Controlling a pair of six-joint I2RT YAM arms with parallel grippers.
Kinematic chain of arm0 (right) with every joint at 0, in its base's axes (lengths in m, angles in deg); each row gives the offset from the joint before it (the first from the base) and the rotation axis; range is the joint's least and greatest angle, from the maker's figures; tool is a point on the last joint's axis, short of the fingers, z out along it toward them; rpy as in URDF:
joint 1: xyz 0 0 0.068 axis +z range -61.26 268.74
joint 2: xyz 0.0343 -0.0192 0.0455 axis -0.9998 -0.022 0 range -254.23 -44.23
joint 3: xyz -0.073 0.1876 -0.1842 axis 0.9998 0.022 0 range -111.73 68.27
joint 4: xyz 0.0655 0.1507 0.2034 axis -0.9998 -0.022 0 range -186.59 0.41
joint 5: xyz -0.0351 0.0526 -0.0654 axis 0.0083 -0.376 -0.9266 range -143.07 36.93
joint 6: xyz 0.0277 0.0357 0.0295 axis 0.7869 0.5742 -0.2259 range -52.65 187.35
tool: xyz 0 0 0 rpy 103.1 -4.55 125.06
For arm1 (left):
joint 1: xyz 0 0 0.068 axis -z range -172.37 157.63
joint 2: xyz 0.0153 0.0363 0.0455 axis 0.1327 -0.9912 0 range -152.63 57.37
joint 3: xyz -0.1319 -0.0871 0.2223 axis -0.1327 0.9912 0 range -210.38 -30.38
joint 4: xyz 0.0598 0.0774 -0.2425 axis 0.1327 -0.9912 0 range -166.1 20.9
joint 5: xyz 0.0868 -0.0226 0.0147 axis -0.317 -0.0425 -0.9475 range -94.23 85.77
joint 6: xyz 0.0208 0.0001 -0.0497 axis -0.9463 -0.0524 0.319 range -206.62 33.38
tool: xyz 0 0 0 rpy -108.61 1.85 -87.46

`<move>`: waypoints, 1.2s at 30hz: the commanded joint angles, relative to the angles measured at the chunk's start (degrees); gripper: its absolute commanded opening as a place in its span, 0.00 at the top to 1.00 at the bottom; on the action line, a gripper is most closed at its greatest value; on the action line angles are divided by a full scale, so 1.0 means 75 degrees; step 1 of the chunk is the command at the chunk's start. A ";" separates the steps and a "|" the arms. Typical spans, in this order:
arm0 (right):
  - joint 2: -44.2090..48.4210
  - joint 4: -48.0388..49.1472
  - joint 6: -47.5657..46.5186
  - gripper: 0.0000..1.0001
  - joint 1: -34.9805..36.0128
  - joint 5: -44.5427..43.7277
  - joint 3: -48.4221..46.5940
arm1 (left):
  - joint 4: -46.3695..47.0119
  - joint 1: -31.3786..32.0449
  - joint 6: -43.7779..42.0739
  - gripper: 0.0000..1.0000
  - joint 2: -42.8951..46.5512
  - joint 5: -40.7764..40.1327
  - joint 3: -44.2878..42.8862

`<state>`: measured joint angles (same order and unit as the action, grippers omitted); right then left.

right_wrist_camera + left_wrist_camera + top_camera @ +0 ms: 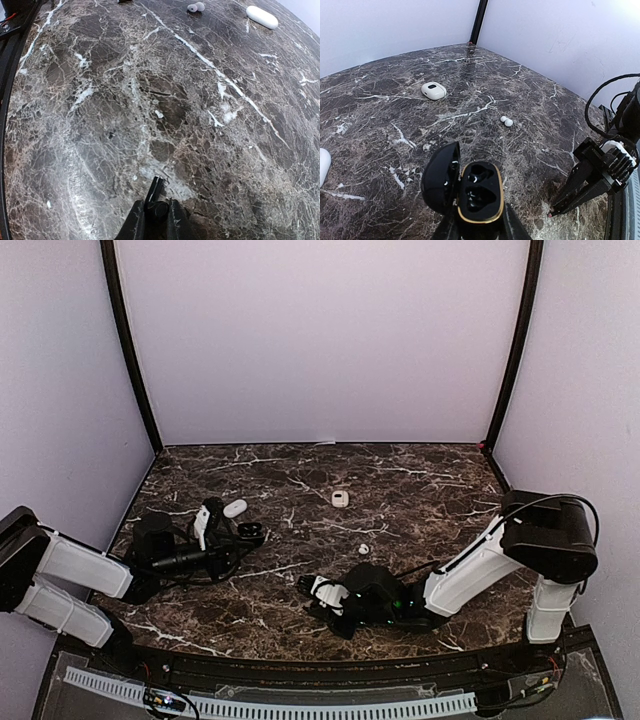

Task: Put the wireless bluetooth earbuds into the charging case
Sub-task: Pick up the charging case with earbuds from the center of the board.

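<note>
Clamped in left gripper (pixel 479 222): black case (pixel 480 192), lid (pixel 440 177) tipped open to one side, wells facing up, too dark to say whether filled. Held near the left side of the table (pixel 420 480).

Right gripper (pixel 156 212) low over the marble, tips angled down at it, jaws close together. Small dark bit (pixel 154 189) between or just ahead of them; cannot tell whether gripped, nor whether a bud at all.

Earbuds (pixel 506 121): two white ones, touching side by side, loose on the marble between the arms. Beyond black case and off to its right, short of the shut white case (pixel 434 90).

From right gripper, lying farther up the table and a little toward that arm's own side. Nearer to it than to the left one, so probably the right's to fetch. Too small to read either bud's long axis; pair's line running roughly across the left wrist view.

Likely calls for a reach back and away first. Then a carry leftward to the open wells, with black case held level.
</note>
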<state>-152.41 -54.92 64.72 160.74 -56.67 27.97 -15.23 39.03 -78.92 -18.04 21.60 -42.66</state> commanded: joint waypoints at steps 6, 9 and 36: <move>0.0033 -0.0004 -0.0002 0.93 0.0032 -0.0033 0.0009 | 0.0042 0.0067 -0.0113 0.84 0.0071 -0.0043 -0.0190; 0.0121 0.0014 0.0020 0.93 0.0032 -0.0047 0.0047 | 0.0037 0.0067 -0.0125 0.84 0.0082 -0.0045 -0.0192; 0.2000 -0.0449 0.1351 0.95 -0.0655 0.1381 0.0675 | 0.0807 0.0981 -0.1373 0.85 -0.0269 0.0102 -0.0016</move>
<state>-140.94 -56.49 70.40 157.44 -51.90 33.76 -13.88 43.33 -83.47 -18.88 21.71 -42.68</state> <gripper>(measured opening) 0.090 0.239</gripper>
